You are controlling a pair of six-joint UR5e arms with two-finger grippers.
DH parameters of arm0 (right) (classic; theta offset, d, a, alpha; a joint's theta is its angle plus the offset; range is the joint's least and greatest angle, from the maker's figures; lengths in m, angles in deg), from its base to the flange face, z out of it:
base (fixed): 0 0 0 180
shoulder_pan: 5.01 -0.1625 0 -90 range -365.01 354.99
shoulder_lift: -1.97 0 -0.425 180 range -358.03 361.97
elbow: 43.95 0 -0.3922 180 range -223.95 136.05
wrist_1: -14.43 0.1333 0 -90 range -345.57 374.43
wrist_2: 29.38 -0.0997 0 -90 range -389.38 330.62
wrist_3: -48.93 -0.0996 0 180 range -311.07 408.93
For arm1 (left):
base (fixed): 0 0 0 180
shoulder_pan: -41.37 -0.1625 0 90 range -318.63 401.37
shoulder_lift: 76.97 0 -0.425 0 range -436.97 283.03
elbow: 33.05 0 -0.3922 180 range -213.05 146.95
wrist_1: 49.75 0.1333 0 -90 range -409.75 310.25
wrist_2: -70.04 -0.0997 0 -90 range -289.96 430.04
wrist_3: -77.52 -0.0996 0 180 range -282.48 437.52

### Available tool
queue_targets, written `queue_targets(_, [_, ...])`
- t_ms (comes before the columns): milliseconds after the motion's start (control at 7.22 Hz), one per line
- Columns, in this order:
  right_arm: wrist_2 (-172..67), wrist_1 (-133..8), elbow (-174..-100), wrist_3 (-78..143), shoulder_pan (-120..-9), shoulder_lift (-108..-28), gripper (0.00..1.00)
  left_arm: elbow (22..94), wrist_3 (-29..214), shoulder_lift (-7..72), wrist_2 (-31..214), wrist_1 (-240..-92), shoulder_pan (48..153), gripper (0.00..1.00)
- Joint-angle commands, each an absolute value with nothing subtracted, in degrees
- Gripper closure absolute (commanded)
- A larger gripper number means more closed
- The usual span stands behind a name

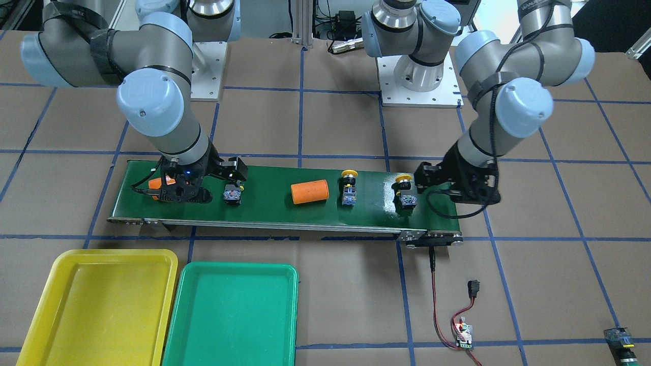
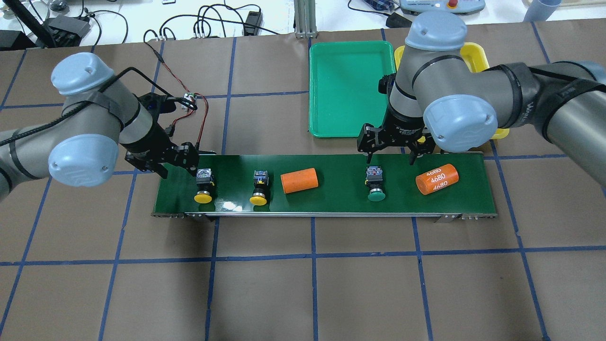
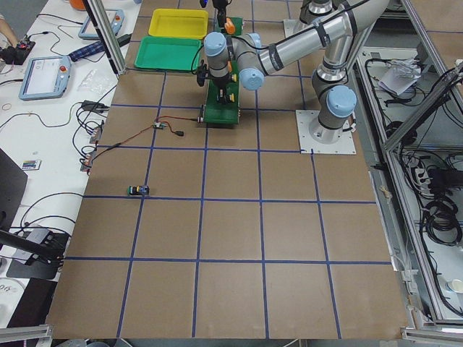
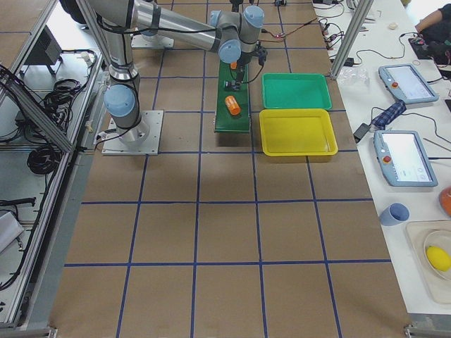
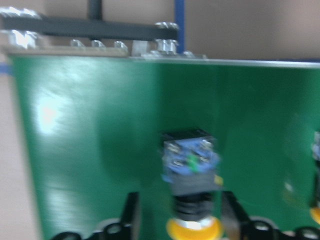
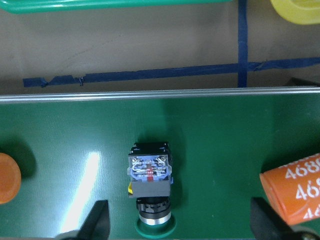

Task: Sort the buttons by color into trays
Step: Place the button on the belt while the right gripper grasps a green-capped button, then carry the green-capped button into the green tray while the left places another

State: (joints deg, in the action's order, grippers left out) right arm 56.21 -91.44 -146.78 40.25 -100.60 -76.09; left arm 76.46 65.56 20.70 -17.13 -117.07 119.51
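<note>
Buttons, three of them, lie on their sides on the long dark green conveyor belt (image 2: 331,199). Clock bearings are from the overhead view, with belt centre as the dial.

- **On the belt:** yellow-capped black push-button switch (image 2: 204,187) at 9 o'clock, second yellow-capped switch (image 2: 259,188) just inside it, green-capped black push-button switch (image 2: 375,183) toward 3.
- **Off the belt:** stray green-capped switch (image 1: 623,346) on the brown paper surface (image 2: 303,284).
- **Trays:** shallow green plastic tray (image 2: 351,87) at 12 to 1 o'clock. Shallow yellow plastic tray (image 2: 477,53) at 2, mostly behind the right arm.
- **Left pincer (image 5: 181,216):** open and holding nothing. Its fingers are above and to the side of the 9 o'clock switch with no visible contact.
- **Right pincer (image 6: 181,220):** spread wide and holding nothing. The green-capped switch sits below its fingers.

Handling, judged: rigid plastic, light. Domed caps look smooth, likely slippery, and the round neck may roll. Best hold looks like the flat sides of the square black body, clear of the terminal screws. Plain orange cylinder (image 2: 299,180) and orange cylinder marked 4680 (image 2: 437,179) lie close by and should be left.
</note>
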Motion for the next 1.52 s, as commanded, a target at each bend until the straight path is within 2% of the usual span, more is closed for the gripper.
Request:
queue_targets(0, [56.05, -91.39, -147.66, 40.32, -100.64, -74.07, 0.00, 62.91, 60.83, 27.39, -21.01, -121.64, 106.47, 0.00])
queue_targets(277, [56.31, -91.57, -147.57, 40.67, -100.20, -71.70, 0.00, 48.07, 58.80, 43.71, -21.19, -115.86, 102.65, 0.00])
queue_targets(554, [56.40, -91.57, -147.57, 40.67, -100.11, -70.46, 0.45, 30.94, 56.88, 57.34, -20.75, -116.19, 102.02, 0.00])
queue_targets(831, [56.92, -91.65, -147.14, 40.76, -100.02, -69.93, 0.91, 20.26, 54.59, 65.99, -20.75, -119.17, 99.13, 0.00])
queue_targets(969, [56.93, -91.57, -146.70, 40.67, -99.59, -70.02, 1.00, 18.65, 54.49, 68.37, -20.40, -120.66, 98.59, 0.00])
queue_targets(1108, [57.97, -91.39, -145.91, 40.67, -99.49, -71.15, 1.00, 18.63, 54.75, 69.01, -19.00, -120.77, 98.59, 0.00])
queue_targets(1246, [59.81, -90.70, -143.64, 40.84, -99.41, -73.07, 1.00, 18.55, 54.67, 69.27, -18.99, -120.85, 98.85, 0.40])
queue_targets(1385, [59.91, -90.86, -141.70, 40.85, -99.41, -73.09, 1.00, 18.37, 54.32, 69.54, -18.82, -120.68, 98.94, 0.94])
